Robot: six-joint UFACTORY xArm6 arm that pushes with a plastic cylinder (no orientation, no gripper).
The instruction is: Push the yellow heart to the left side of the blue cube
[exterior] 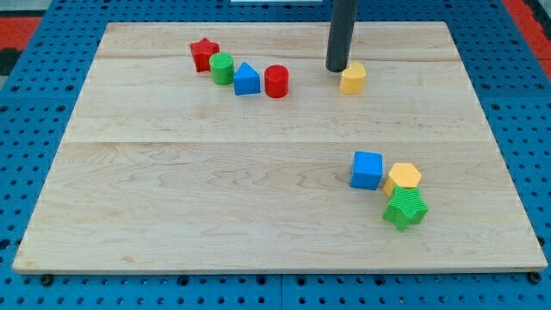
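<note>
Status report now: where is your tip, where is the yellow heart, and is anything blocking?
My tip just left of yellow heart, near top. Blue cube far below. Nothing between them.

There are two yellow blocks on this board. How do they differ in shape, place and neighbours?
The yellow heart lies near the view's top with my tip close at its left; the yellow hexagon lies lower right, far from my tip. The yellow heart has no block touching it; the yellow hexagon is packed between the blue cube and the green block. Both are the same yellow and similar in size.
</note>
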